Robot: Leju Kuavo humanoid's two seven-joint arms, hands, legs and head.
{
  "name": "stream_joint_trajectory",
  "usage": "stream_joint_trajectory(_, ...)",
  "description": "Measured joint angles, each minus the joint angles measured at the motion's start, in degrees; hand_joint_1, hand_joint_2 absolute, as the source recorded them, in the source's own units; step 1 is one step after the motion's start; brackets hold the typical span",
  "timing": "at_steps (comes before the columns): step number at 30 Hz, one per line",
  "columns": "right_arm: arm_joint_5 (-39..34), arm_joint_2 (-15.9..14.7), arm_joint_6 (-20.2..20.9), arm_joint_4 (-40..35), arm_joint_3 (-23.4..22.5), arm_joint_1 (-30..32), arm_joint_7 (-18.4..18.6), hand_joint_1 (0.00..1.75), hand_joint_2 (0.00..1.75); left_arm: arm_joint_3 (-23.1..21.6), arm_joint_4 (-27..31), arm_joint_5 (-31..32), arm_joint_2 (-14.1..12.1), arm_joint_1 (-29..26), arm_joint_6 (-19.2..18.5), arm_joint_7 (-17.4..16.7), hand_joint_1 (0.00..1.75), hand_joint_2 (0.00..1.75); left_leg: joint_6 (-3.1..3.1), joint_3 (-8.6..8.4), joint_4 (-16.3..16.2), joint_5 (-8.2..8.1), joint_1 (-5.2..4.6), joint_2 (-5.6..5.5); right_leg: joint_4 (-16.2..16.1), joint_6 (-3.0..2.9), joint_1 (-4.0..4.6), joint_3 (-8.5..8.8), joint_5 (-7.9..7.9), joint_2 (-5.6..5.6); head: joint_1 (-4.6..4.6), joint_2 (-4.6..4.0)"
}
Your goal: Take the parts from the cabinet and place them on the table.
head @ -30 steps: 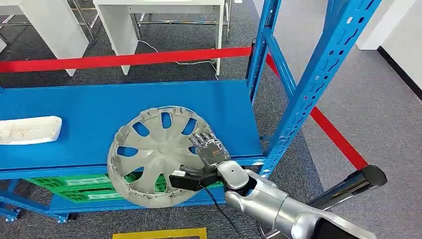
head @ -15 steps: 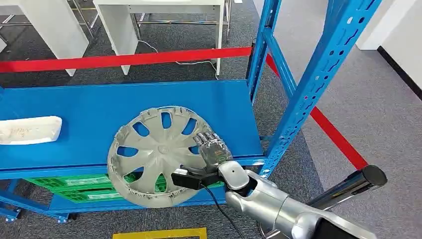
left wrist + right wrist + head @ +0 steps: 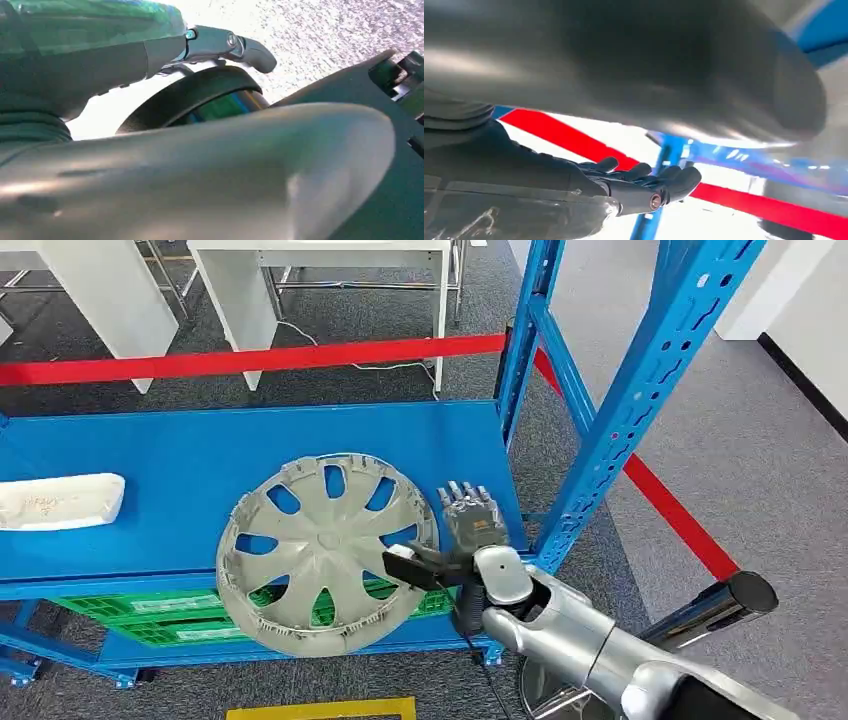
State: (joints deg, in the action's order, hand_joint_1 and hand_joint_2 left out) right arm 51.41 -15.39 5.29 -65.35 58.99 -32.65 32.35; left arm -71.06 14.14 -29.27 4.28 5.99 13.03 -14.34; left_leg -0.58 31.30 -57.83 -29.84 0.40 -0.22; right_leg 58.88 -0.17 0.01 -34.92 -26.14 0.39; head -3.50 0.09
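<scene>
Head view looks down, fairly near, on the shelf [image 3: 200,465]; right wrist view, close behind its hand [image 3: 644,185], shares the rack's blue post [image 3: 620,410].

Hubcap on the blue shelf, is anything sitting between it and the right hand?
Nothing visible does. The right hand sits just beside the hubcap's right rim, over bare blue shelf, with its thumb reaching to the rim.
</scene>
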Motion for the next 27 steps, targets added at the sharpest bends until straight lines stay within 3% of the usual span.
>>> stream_joint_trajectory(6,0.1,-2.6,-1.4,-1.0,-3.3,1.5,-0.2,0.0,0.0,0.0,-0.1,-0.1,-0.1,0.0,0.3,-0.2,0.0,0.0,0.02,0.0,0.0,-0.02,0.0,0.0,0.0,0.0,0.0,-0.01,0.0,0.01,0.0,0.0)
stream_joint_trajectory(22,2.2,-3.8,-1.1,-5.5,-4.8,3.5,-1.1,0.0,0.0,0.0,-0.1,0.8,0.1,0.0,0.0,2.0,0.0,0.0,0.02,0.0,0.0,-0.02,0.0,0.01,0.0,0.0,-0.01,0.0,0.0,0.01,-0.02,0.0)
stream_joint_trajectory(27,3.0,-4.0,-1.2,-6.3,-4.8,3.5,-1.9,0.0,0.0,0.0,-0.1,2.3,0.0,0.2,1.4,2.0,0.0,0.0,0.02,0.01,0.0,-0.02,0.0,0.0,0.0,0.0,0.0,0.0,-0.01,0.0,0.0,0.0)
